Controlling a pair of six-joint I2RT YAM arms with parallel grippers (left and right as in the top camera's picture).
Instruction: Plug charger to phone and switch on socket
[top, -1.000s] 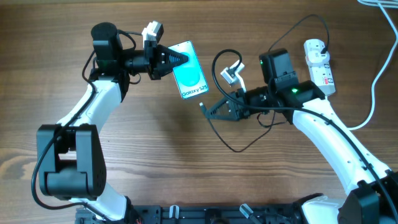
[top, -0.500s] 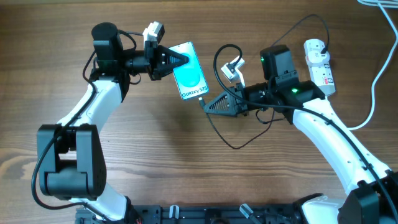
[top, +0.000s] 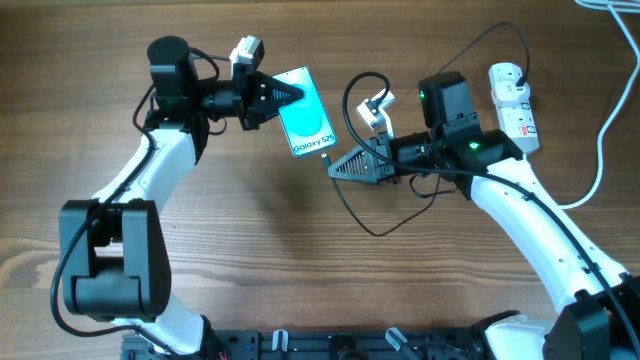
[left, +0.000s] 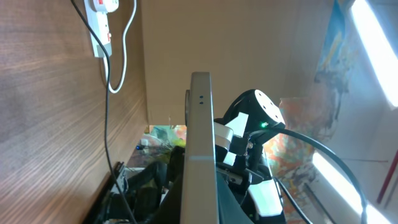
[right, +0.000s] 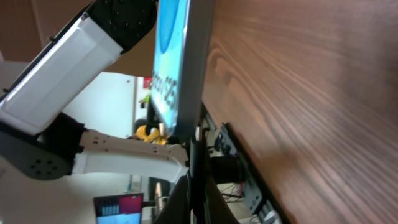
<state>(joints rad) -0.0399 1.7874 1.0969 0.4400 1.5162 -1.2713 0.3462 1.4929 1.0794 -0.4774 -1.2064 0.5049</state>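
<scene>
Charger (top: 376, 232) tip mostly hidden between right fingers (top: 350, 166), at phone (top: 305, 112).

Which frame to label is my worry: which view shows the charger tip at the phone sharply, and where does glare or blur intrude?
Overhead: even light, sharp, phone text legible, but the charger tip is tiny. Right wrist: closest, yet the tip is a dark silhouette and the phone edge soft. Left wrist: light strips blown out, phone edge blurred.
</scene>
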